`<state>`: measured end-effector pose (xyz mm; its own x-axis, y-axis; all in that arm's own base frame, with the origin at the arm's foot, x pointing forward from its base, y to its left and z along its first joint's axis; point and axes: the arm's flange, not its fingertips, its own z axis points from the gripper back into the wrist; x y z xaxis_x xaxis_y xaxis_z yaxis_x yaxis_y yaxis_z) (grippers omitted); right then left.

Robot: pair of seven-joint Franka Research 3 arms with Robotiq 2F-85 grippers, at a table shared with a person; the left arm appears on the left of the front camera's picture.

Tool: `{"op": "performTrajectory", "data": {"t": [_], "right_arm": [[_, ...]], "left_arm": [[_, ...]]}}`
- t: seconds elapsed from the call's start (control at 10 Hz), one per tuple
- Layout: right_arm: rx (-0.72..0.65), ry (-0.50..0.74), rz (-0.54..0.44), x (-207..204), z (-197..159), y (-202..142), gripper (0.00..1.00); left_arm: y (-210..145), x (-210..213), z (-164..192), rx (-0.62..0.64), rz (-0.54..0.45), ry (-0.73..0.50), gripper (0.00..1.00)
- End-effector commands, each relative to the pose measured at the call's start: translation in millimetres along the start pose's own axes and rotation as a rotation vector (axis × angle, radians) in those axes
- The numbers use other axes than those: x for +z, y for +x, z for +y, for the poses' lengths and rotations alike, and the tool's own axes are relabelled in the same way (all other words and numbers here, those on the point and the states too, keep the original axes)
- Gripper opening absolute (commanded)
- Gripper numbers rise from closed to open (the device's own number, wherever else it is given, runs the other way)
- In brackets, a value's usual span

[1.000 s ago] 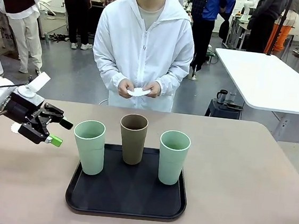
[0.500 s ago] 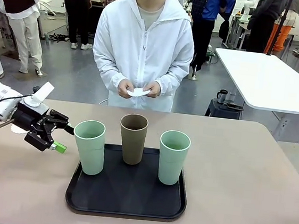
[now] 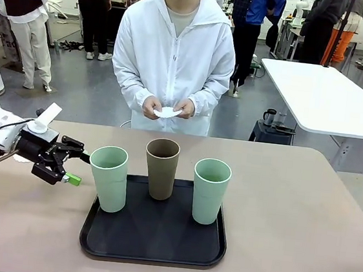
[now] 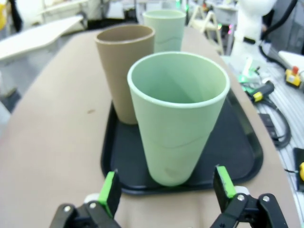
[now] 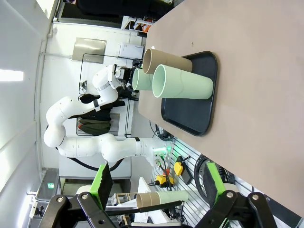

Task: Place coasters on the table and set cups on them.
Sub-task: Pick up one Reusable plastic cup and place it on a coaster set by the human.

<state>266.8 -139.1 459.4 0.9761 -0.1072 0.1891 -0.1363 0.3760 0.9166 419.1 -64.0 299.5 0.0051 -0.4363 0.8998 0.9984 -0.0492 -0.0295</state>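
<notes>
Three cups stand upright on a black tray (image 3: 153, 240): a mint one (image 3: 108, 177) at the left, a brown one (image 3: 161, 168) in the middle, a second mint one (image 3: 210, 190) at the right. My left gripper (image 3: 79, 169) hovers open just left of the left mint cup, apart from it. In the left wrist view that cup (image 4: 178, 114) stands just ahead of the gap between the green pads (image 4: 110, 192). The person across the table (image 3: 303, 214) holds white coasters (image 3: 168, 112) in both hands. My right gripper (image 5: 156, 183) is open and holds nothing, far from the tray (image 5: 190, 114).
A white table (image 3: 329, 93) stands at the back right, with a small dark mug (image 3: 269, 116) below its edge. Other people stand behind. Bare tabletop lies on either side of the tray and between it and the person.
My left gripper has sunk a little and edged right toward the left mint cup, still open. The cups, the tray and the person's hands have stayed put.
</notes>
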Motion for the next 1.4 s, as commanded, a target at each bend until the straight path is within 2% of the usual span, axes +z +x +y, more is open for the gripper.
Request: {"op": "performTrajectory", "data": {"t": [0.0,1.3], "right_arm": [[0.005,0.016,-0.003,0,0,0,1.00],[0.005,0.016,-0.003,0,0,0,1.00]], "left_arm": [[-5,-5,4,0.019,-0.038,-0.009,1.00],[-2,-46,6,-0.001,-0.063,-0.054,1.00]]}}
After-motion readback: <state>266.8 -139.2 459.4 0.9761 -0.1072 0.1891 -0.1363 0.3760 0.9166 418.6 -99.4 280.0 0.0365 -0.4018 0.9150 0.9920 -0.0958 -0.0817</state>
